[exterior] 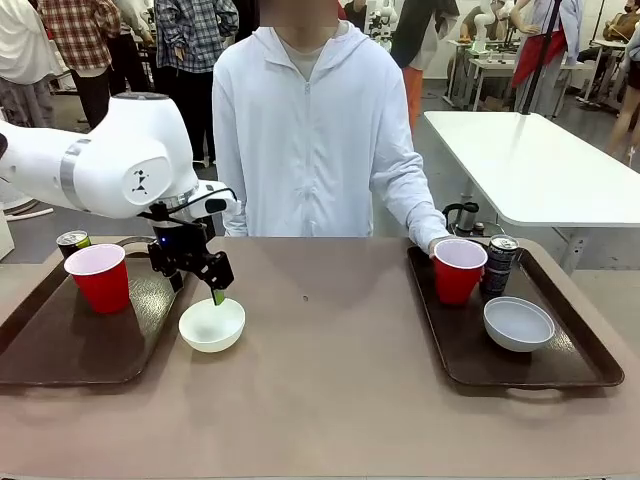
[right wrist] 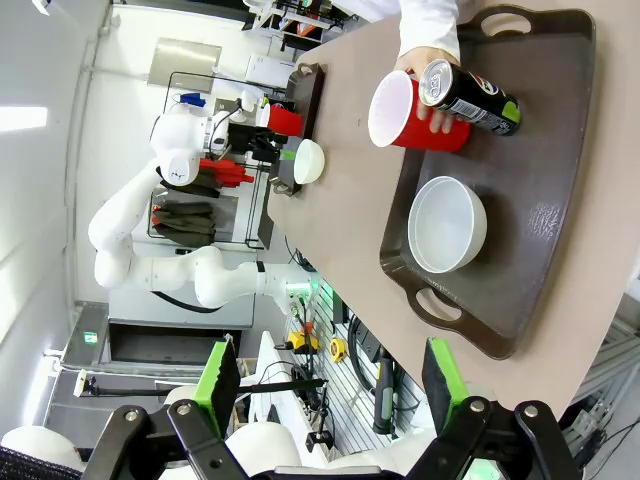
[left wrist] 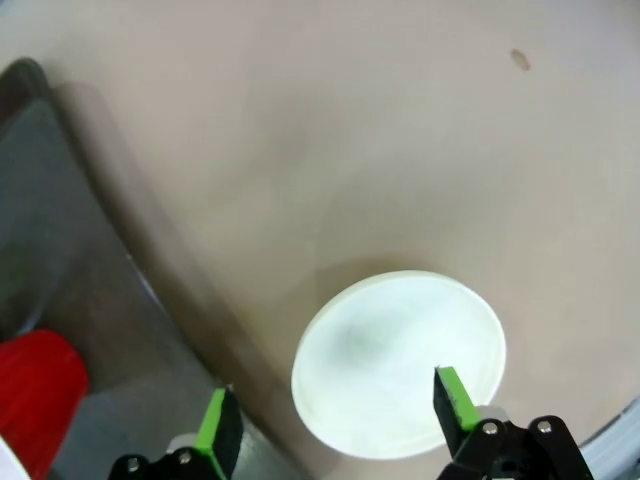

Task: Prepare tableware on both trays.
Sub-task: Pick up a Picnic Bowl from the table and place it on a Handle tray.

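Observation:
A white bowl (exterior: pixel 212 325) sits on the table just right of the left tray (exterior: pixel 60 345). My left gripper (exterior: pixel 200 286) hangs open right above the bowl's far rim; in the left wrist view one finger (left wrist: pixel 455 397) is over the bowl (left wrist: pixel 400 360) and the other (left wrist: pixel 215 425) over the tray's rim (left wrist: pixel 130 270). That tray holds a red cup (exterior: pixel 98 278) and a dark can (exterior: pixel 72 241). The right tray (exterior: pixel 580 350) holds a red cup (exterior: pixel 459 270), a Pepsi can (exterior: pixel 500 265) and a white bowl (exterior: pixel 518 323). My right gripper (right wrist: pixel 330 385) is open, high and off to the side of it.
The person stands at the far side of the table; one hand (exterior: pixel 432 243) rests on the right tray's red cup, seen too in the right wrist view as a hand (right wrist: pixel 428 62) behind the cup (right wrist: pixel 405 110). A white table (exterior: pixel 530 165) stands behind on the right.

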